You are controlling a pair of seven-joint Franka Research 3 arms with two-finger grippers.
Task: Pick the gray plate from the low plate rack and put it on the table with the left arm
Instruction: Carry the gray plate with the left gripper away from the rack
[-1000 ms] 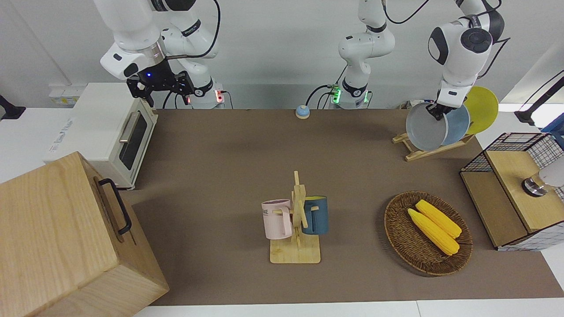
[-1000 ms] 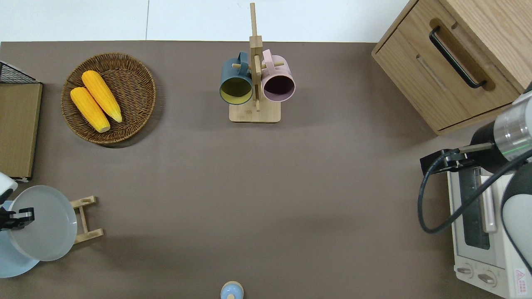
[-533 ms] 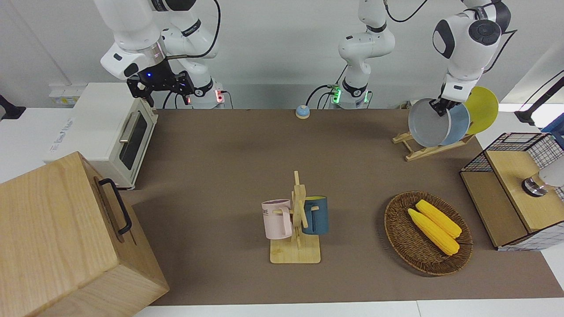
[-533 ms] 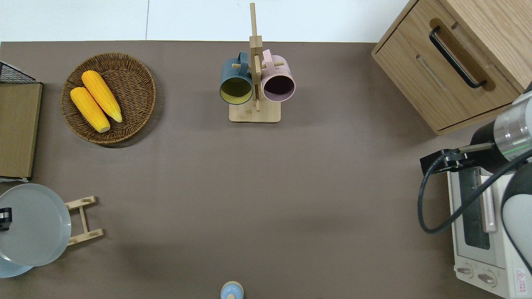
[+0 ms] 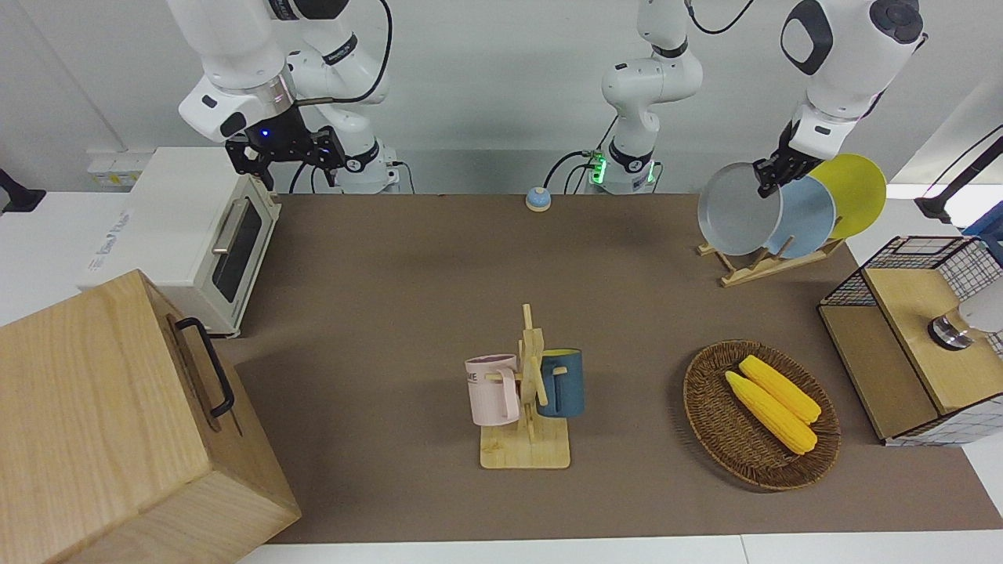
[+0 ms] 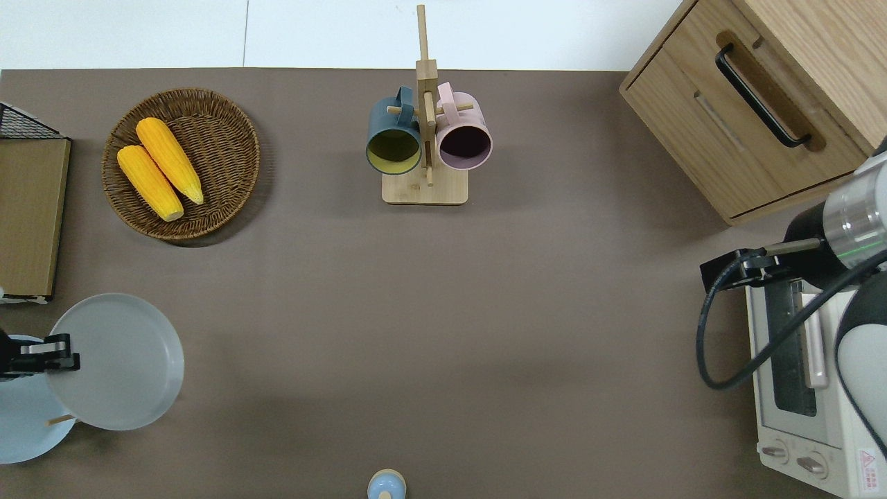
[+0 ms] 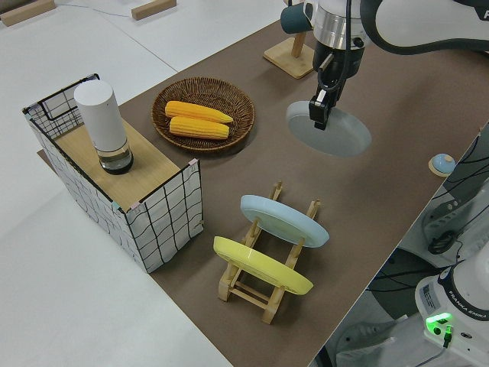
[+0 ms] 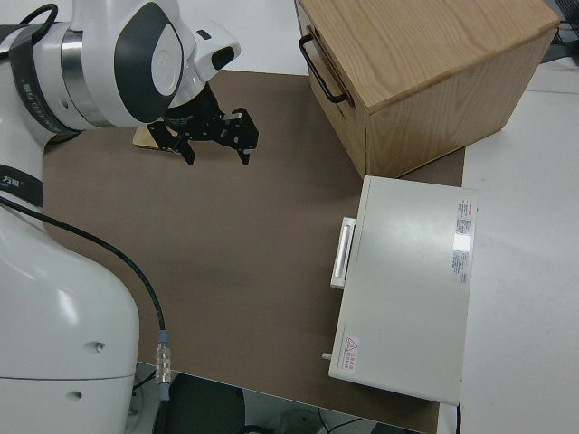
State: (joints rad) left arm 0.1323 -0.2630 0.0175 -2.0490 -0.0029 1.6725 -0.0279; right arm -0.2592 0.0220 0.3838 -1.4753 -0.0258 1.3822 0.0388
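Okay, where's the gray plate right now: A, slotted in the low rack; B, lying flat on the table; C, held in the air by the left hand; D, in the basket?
C: the left hand grips the gray plate by its rim, clear of the low plate rack.

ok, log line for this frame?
phase: lift-out | left hand: shut on gray plate | plate: clear of low plate rack | right arm: parked

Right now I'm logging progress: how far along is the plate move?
Done: the gray plate is out of the low plate rack. In hand: the left gripper holds its rim in the air. Left: setting it on the table. The right arm is parked.
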